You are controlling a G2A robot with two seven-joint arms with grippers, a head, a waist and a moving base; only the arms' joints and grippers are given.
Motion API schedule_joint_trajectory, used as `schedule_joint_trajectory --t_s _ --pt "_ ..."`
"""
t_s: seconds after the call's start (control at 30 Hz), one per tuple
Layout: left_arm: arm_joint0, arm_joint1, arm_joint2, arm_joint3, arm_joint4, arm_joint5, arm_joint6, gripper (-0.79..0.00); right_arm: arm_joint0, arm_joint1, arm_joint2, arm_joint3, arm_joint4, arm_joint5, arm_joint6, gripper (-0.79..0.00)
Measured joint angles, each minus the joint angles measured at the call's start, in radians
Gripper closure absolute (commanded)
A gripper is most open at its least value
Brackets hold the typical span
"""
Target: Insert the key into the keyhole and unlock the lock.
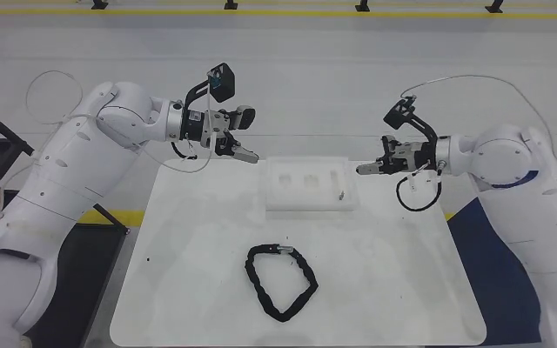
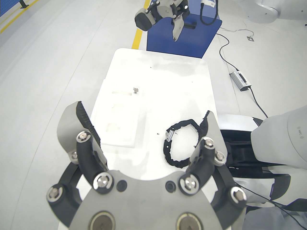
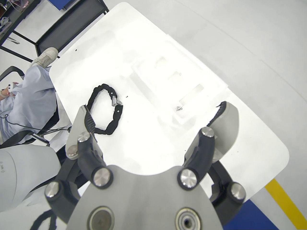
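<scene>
Nearest to us the lock (image 1: 280, 283) lay on the desk (image 1: 174, 287) as a closed black loop, well apart from either arm. Its cylinder (image 1: 281, 250) sat at the far side of the loop, towards the tray. We judged that this left the end that takes the key easy to reach from above. We could not make out the keyhole itself.

Beyond the lock sat the tray (image 1: 309, 206), white and shallow with a few recesses. The key (image 1: 342, 193) rested at the tray's right end, beside a long slot. It was too small for us to tell whether it stood or lay. We took the tray to be a fixed rest that kept the key in a known spot, apart from the lock.

Farthest out, the two arms flanked the tray, one at each side of the desk and raised off it. The left gripper (image 2: 143, 108) was spread wide and held nothing. The right gripper (image 3: 153, 106) was likewise released and empty, and it was the one nearer the key. We judged this a ready stance that kept the middle of the desk unobstructed. The task had not begun: the key was ungrasped and the lock untouched.
</scene>
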Motion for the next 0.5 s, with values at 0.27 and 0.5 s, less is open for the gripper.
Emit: schedule_joint_trajectory --t_s 0.27,0.5 --pt "0.0 0.0 0.0 0.0 0.0 0.0 0.0 -0.785 0.088 -0.059 -0.15 0.17 0.025 0.051 -0.018 -0.785" --pt "0.0 0.0 0.0 0.0 0.0 0.0 0.0 -0.785 0.204 -0.149 -0.311 0.356 -0.004 0.171 -0.046 -0.785"
